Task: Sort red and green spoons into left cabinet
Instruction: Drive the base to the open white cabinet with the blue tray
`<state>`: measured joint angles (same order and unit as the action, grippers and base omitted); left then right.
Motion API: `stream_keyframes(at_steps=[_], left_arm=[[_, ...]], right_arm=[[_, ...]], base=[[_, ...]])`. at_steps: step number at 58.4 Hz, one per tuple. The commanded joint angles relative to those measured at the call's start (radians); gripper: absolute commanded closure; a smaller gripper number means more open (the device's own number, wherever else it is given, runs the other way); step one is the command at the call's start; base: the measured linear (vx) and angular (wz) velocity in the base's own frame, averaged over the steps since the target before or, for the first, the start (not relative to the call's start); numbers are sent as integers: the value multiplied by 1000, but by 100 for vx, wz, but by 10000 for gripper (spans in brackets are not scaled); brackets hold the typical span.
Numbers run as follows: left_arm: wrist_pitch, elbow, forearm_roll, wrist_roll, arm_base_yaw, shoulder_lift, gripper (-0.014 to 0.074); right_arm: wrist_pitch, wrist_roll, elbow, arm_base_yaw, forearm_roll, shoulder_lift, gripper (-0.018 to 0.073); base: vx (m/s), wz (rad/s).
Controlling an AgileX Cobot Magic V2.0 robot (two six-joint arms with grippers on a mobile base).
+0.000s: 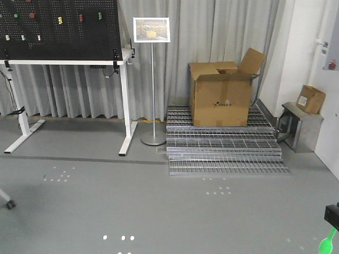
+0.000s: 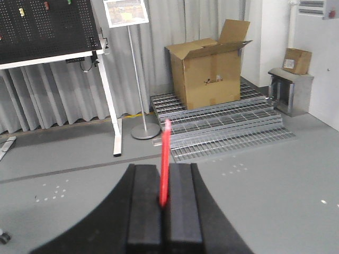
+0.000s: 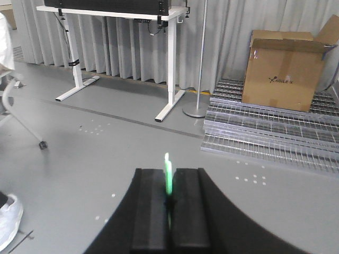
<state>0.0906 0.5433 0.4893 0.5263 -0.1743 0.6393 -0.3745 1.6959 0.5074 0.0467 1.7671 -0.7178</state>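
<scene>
Nearest to me, the left gripper (image 2: pixel 165 177) was clamped on the red spoon (image 2: pixel 166 153), its two pads pressed flat against the handle so the slim plastic stuck straight out past the fingertips. I judged that pinch sensible, since a thin handle would twist in a looser hold. The right gripper (image 3: pixel 169 182) was closed the same way on the green spoon (image 3: pixel 168 168). In the front view that spoon hung low at the right edge with its wider end pointing away from the gripper. Both arms were carrying their loads over bare grey floor (image 1: pixel 159 201), and the left cabinet showed in none of my views, so I took the placing to be ahead of me, after a turn of the base. My count was two spoons, one red and one green, one per gripper, with none lying loose. Farther off stood one white table (image 1: pixel 125 106) bearing a black pegboard (image 1: pixel 63 24), one sign stand (image 1: pixel 152 79) and one stack of metal grates (image 1: pixel 222 145) with a large open cardboard box (image 1: pixel 221 95) on top. A second, smaller box (image 1: pixel 310 99) sat by the far wall, which made two boxes.
</scene>
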Motion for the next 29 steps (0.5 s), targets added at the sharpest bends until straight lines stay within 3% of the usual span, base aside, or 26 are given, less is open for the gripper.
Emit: stream_keyframes(at_steps=[1, 29], left_arm=[[-72, 29, 13, -6, -6, -4, 600], [-72, 29, 13, -6, -6, -4, 600]], right_arm=[[18, -1, 36, 5, 20, 3, 562], [21, -1, 36, 5, 20, 3, 562]], base=[[69, 2], [69, 1]])
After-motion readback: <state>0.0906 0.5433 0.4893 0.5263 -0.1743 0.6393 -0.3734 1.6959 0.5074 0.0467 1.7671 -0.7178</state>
